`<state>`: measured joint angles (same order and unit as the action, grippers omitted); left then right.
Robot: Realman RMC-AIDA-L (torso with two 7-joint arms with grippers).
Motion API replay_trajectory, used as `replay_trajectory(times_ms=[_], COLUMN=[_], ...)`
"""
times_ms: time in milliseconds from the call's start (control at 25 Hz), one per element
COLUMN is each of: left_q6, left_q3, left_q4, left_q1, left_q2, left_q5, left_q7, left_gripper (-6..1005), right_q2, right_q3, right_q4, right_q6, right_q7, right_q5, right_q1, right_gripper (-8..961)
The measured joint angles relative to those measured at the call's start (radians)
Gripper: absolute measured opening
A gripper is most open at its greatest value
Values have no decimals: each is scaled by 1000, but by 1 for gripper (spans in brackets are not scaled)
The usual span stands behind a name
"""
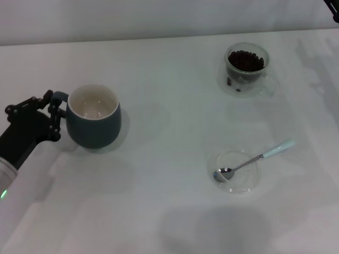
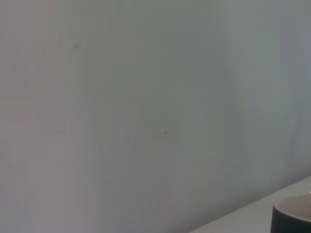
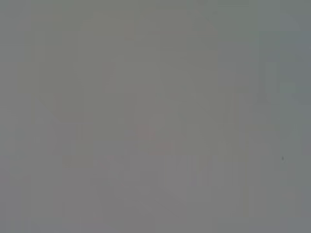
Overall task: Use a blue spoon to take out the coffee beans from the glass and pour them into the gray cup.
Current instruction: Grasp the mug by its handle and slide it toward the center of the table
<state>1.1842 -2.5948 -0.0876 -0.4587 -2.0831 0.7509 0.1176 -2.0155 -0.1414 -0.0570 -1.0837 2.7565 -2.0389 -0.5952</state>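
The blue-gray cup (image 1: 94, 117) stands upright at the left of the table, cream-white inside and empty, and its rim shows in the left wrist view (image 2: 294, 213). My left gripper (image 1: 52, 116) is right at the cup's handle (image 1: 59, 97). The glass (image 1: 246, 67) with the coffee beans (image 1: 246, 61) stands at the far right. The blue spoon (image 1: 254, 159) lies nearer me, its metal bowl in a flat clear saucer (image 1: 234, 172) and its pale blue handle pointing to the far right. Only a dark bit of my right arm (image 1: 333, 9) shows at the top right corner.
The white table (image 1: 169, 95) runs back to a pale wall. The right wrist view is a blank grey field. The left wrist view shows mostly pale wall above the table edge.
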Motion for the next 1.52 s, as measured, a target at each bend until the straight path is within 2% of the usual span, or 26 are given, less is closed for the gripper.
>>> replay_trajectory(times_ms=[360, 960, 1520], left_q6=[-82, -113, -114], left_q3=[-3, -2, -8], left_q4=[0, -20, -21], left_q1=[-28, 21, 30], left_q2=[-2, -2, -3], left_q5=[1, -1, -9], left_q7=[-1, -1, -1], left_gripper=[119, 115, 109], right_q2=[-2, 0, -2], right_q3=[-1, -9, -9], right_q4=[0, 2, 2], right_q6=[0, 6, 5], right_q7=[0, 0, 0], right_q5=[0, 6, 7], right_q1=[0, -5, -5], right_gripper=[846, 846, 845])
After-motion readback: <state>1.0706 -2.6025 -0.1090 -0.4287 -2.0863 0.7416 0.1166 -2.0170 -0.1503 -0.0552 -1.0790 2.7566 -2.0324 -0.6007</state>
